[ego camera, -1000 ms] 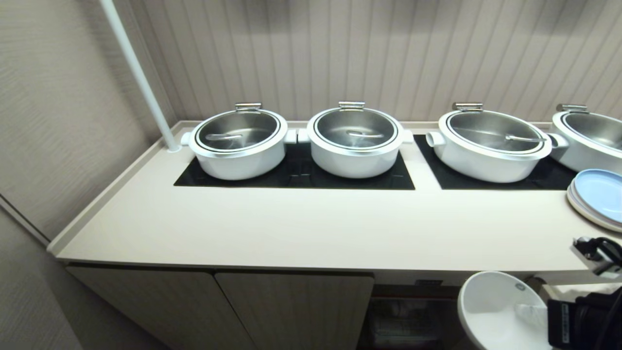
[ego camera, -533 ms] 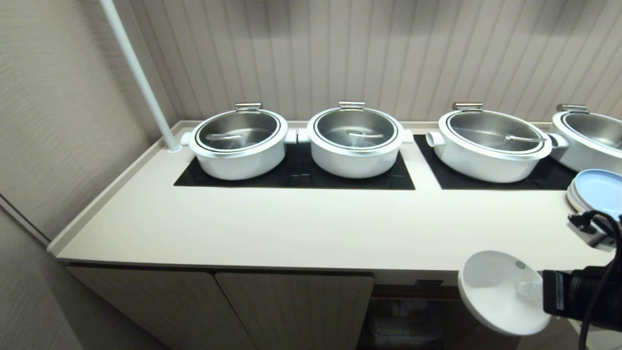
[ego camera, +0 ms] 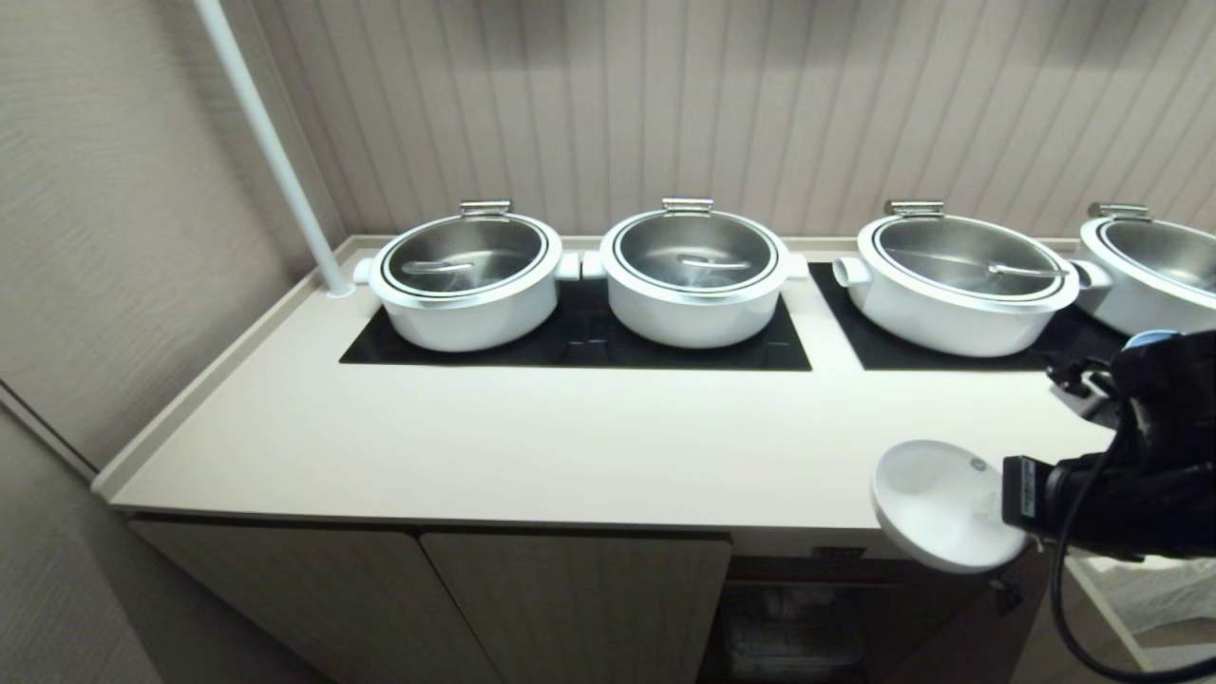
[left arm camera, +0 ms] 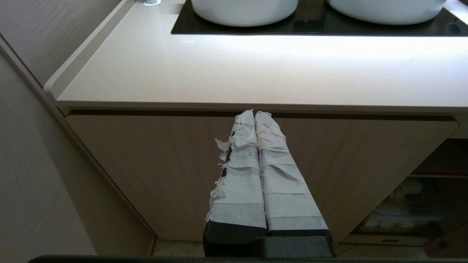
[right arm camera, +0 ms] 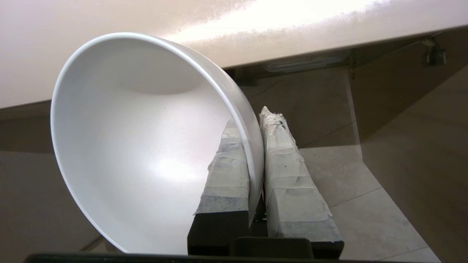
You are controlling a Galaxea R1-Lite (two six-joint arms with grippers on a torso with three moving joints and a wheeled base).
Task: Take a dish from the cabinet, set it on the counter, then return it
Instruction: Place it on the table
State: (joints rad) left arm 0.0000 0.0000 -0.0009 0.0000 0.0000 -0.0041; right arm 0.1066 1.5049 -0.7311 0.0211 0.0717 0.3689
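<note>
The right gripper [ego camera: 997, 499], its tape-wrapped fingers [right arm camera: 292, 171] pinched tight on the wall of the small plain white round ceramic bowl [ego camera: 936, 503], holds that dish in the air at the front edge of the long cream-beige countertop [ego camera: 570, 446], near its right end. One finger lies inside the bowl and the other outside, with the rim clamped between them. The bowl is tilted and touches nothing but the fingers. Below it stands the low cabinet with light beige wood-grain doors [ego camera: 570, 598], open on the right, where a shadowed shelf shows. Four large white pots with glass lids [ego camera: 693, 271] sit on black glass cooktop panels [ego camera: 579, 347] at the back. The left gripper [left arm camera: 254, 120] hangs parked before a closed cabinet door, its taped fingers pressed together and holding nothing.
</note>
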